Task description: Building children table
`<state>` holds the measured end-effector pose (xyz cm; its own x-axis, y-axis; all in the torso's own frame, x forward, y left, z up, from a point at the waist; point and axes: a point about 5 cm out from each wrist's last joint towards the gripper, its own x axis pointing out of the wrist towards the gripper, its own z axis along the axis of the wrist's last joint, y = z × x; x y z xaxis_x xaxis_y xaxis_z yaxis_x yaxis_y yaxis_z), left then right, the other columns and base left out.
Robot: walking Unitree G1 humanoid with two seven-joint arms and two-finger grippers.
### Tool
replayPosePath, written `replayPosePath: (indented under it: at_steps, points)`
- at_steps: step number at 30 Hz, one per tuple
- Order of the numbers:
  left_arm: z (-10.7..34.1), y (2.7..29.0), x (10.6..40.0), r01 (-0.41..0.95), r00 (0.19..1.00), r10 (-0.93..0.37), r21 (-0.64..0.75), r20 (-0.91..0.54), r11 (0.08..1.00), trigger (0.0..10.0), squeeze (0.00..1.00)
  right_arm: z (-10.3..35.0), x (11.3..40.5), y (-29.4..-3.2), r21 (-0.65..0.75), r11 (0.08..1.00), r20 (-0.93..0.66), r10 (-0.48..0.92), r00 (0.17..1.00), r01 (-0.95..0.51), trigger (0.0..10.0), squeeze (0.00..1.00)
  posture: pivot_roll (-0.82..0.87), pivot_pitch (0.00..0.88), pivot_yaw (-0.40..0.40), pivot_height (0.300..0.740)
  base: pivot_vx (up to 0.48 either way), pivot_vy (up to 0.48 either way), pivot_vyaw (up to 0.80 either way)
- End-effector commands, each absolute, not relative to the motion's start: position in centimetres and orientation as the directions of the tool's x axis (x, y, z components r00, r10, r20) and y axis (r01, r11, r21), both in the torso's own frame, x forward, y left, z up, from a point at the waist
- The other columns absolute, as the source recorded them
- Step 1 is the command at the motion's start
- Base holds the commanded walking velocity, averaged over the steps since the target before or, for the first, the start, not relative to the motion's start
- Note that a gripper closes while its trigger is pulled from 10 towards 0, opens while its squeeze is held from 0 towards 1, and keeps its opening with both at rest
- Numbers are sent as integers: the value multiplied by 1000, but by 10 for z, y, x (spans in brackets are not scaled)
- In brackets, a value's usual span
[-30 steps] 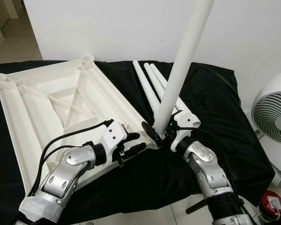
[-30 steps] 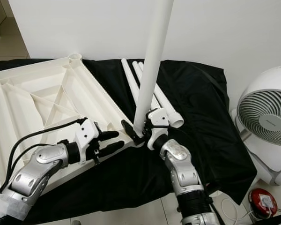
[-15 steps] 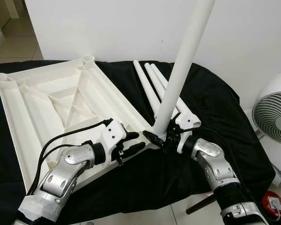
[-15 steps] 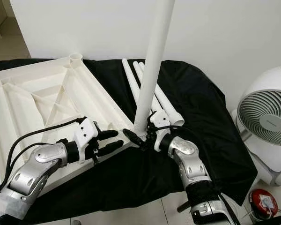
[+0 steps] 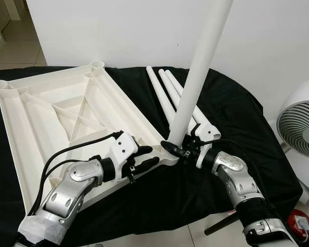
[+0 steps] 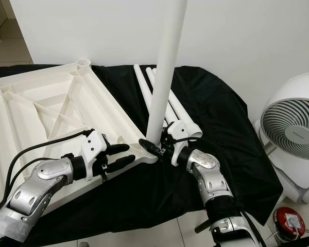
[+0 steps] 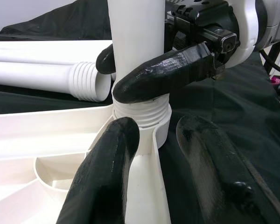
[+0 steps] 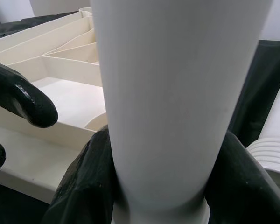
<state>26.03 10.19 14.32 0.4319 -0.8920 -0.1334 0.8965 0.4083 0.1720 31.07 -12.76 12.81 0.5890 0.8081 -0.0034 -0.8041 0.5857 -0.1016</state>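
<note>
The white table top (image 5: 56,108) lies upside down on a black cloth. One white leg (image 5: 201,67) stands nearly upright, its threaded end (image 7: 142,114) in the near right corner socket. My right gripper (image 5: 176,149) is shut on this leg just above the socket, and its fingers (image 8: 84,186) wrap both sides of the tube. My left gripper (image 5: 147,157) is open beside the same corner. Its fingers (image 7: 107,177) straddle the table top's rim, one inside and one over the cloth.
Three loose white legs (image 5: 165,92) lie side by side on the cloth behind the standing leg. A white fan (image 5: 301,128) stands at the right, with a red object (image 5: 298,224) on the floor below it. A white wall runs behind the table.
My right forearm has swung out to the right and its gripper has turned around the leg's base. The leg stays in the socket. The left arm has hardly moved.
</note>
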Motion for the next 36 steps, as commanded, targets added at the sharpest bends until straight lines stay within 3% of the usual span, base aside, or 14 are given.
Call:
replayPosePath:
  at_steps: [1,3,5,9,11,13,20,30,31,32,36]
  points:
    - [142,99,253,925,367,-918,160,-148,344,10000,0,122,307,-131,-72,603,-13,796,605,-795,10000,0,-1,0,-67,740,0,0,0]
    - [142,99,253,925,368,-918,158,-147,346,10000,0,122,306,-131,-70,617,-3,785,619,-784,10000,0,-1,0,-68,740,0,0,0]
    - [141,99,252,925,370,-917,155,-147,348,10000,0,124,304,-130,-55,688,37,726,687,-724,10000,0,0,0,-71,740,0,0,0]
    - [141,99,252,924,371,-917,155,-147,349,10000,0,125,304,-130,-49,713,49,701,711,-699,10000,0,0,0,-71,740,0,0,0]
    - [141,100,254,921,380,-914,154,-144,359,10000,0,123,301,-128,-33,772,64,635,770,-634,10000,0,-2,0,-74,740,0,0,0]
    - [141,100,254,921,380,-914,154,-144,359,10000,0,123,301,-128,-33,772,64,635,770,-634,10000,0,-2,0,-74,740,0,0,0]
    - [144,100,258,917,387,-912,161,-137,365,10000,0,125,285,-111,61,899,103,427,898,-434,10000,0,-6,0,-68,740,0,0,0]
    - [144,101,257,918,386,-912,159,-140,364,10000,0,126,280,-102,81,908,106,402,909,-411,10000,0,-6,0,-65,740,0,0,0]
    - [144,101,257,918,385,-912,159,-141,363,10000,0,126,279,-101,82,907,106,405,908,-414,10000,725,-6,0,-65,740,0,0,0]
    - [144,101,257,918,385,-912,158,-141,363,10000,0,127,279,-101,83,905,108,408,907,-417,10000,1000,-4,0,-68,740,0,0,0]
    - [144,100,257,919,383,-913,158,-141,362,10000,0,130,280,-105,66,902,108,418,902,-426,10000,1000,-3,0,-69,740,0,0,0]
